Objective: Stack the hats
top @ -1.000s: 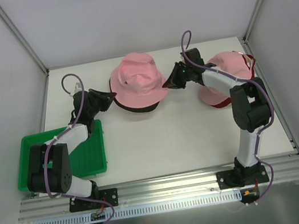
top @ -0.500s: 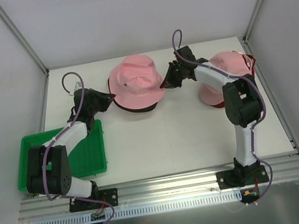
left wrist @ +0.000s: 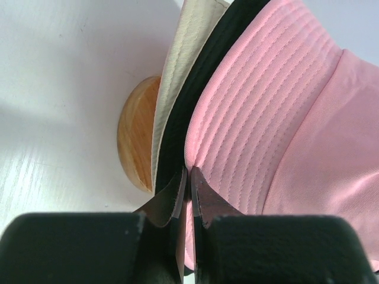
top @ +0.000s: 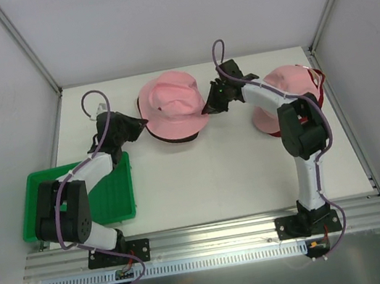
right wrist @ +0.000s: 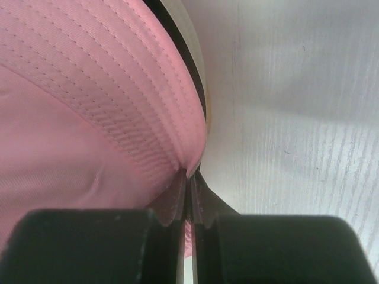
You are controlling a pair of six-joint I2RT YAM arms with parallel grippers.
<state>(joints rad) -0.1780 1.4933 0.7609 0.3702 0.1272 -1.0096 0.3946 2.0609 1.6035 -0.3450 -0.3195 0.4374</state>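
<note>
Centrally, three bucket hats [top: 172,104] stacked — two caps [top: 296,77] beside.

- No text, label, brand, number or sign was readable on the hats [top: 172,107], the tray [top: 122,194] or the table [top: 203,176].

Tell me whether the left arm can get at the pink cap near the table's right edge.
Probably not now. The left gripper is shut on the brim of the pink bucket hat, and that hat and the right gripper stand between it and the pink cap.
</note>
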